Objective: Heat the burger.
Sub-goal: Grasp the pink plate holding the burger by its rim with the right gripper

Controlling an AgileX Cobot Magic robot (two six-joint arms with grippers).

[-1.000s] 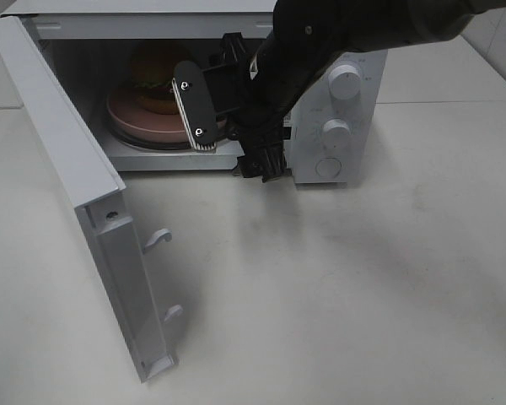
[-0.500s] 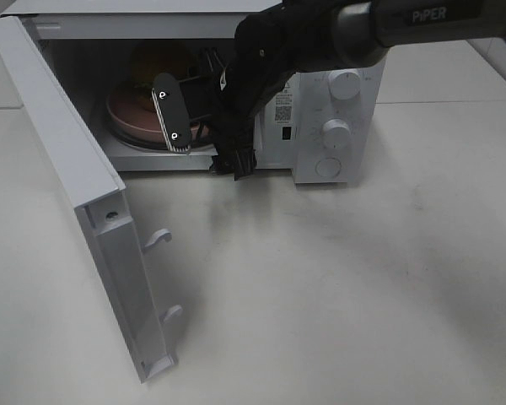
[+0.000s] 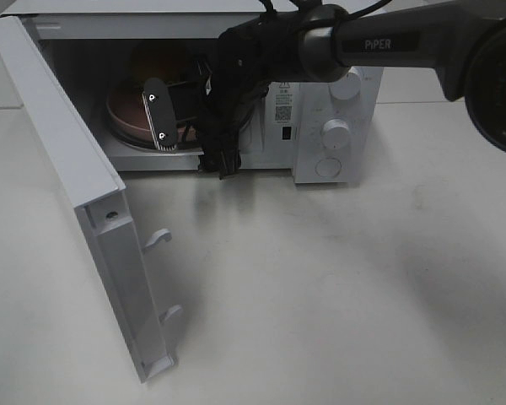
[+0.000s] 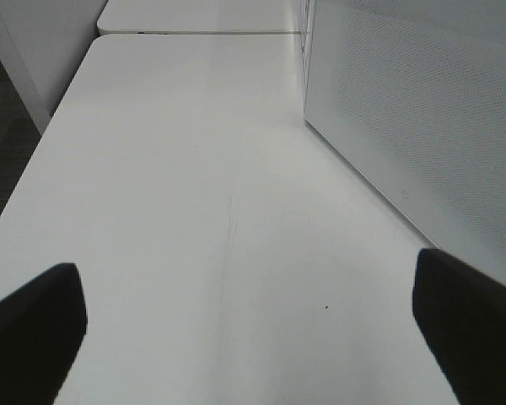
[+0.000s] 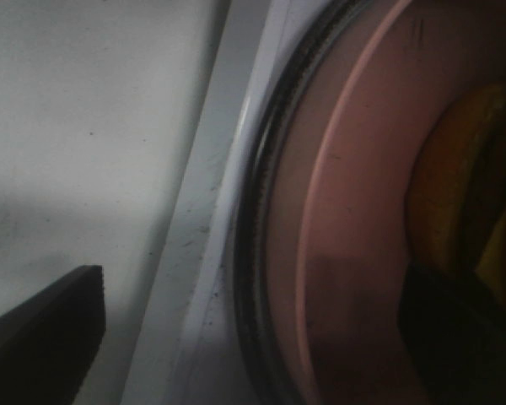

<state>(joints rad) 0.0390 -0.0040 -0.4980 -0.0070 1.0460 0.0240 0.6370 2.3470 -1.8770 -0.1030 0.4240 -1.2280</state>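
The burger (image 3: 156, 61) sits on the pink plate (image 3: 128, 118) inside the open microwave (image 3: 320, 110). The right claw (image 3: 185, 118), jaws spread and empty, is best drawn out level, clear of plate rim and door (image 3: 84, 186); the left claw (image 4: 253, 321) waits open over the counter (image 4: 194, 211).

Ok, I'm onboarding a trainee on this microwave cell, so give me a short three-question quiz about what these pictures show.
1. True or false: the microwave door is shut.
2. Where is the burger? A) on the table B) on the pink plate inside the microwave C) in the left gripper
3. Which gripper is at the microwave opening?

Key: 1 false; 2 B; 3 the right gripper, jaws open.
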